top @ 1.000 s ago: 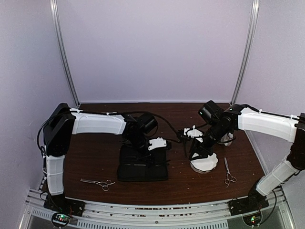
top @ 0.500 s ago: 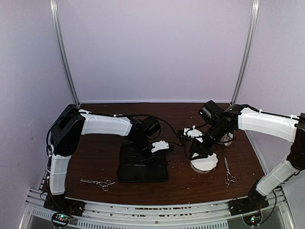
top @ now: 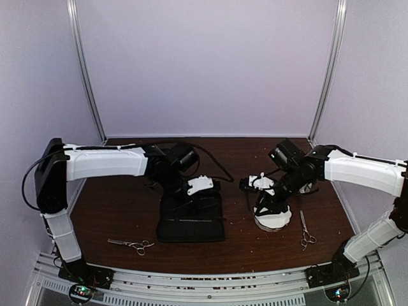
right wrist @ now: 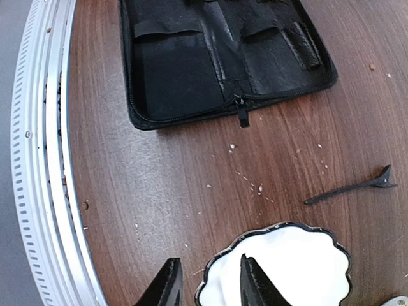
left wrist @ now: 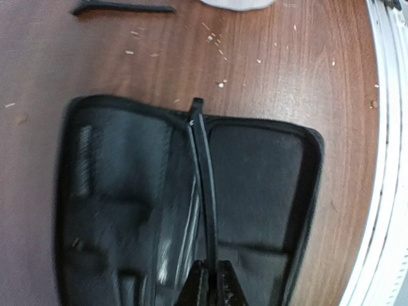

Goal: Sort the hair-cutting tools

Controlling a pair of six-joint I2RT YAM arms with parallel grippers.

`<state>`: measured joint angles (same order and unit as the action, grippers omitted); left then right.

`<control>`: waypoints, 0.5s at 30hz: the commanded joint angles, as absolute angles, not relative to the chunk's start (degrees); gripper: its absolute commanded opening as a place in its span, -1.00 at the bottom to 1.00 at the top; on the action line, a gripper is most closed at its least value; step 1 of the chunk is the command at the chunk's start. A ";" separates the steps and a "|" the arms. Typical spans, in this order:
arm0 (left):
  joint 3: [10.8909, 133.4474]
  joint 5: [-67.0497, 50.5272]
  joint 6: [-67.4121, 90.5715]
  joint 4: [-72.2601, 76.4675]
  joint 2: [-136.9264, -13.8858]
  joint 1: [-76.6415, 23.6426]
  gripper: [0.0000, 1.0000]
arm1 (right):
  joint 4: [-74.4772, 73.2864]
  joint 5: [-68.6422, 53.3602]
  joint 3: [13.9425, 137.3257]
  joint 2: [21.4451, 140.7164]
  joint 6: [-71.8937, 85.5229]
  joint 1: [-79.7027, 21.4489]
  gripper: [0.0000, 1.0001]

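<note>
left arm [top: 105,162]: upper link upright at left edge, forearm stretched right toward table centre, wrist bent down.
left gripper [left wrist: 205,284]: jaws closed on a thin black hair clip, aimed down.
right arm [top: 363,171]: reaches left from right side, wrist pitched down.
right gripper [right wrist: 207,280]: fingers [right wrist: 167,285] apart, clear gap, hangs low.

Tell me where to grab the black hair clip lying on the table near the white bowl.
Grip the hair clip at mid-length, coming straight down with the jaws across its narrow width: it lies flat on the table, long and thin.
</note>
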<state>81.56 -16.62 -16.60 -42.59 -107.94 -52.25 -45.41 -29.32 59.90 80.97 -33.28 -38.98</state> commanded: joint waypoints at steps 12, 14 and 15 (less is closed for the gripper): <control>69.24 1.15 -8.04 -55.26 -80.55 -46.77 -1.00 | -35.38 -15.01 62.66 90.73 -36.13 -59.32 -0.25; 67.91 3.49 -8.55 -55.63 -78.58 -46.29 -1.00 | -35.96 -14.65 66.38 94.11 -36.06 -60.37 -0.24; 67.25 5.21 -8.72 -55.85 -77.62 -46.24 -1.00 | -36.68 -14.40 68.10 96.02 -35.96 -60.82 -0.24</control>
<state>69.19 -0.32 -9.04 -54.48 -81.34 -46.94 -37.71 -17.23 62.04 91.50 -35.68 -59.02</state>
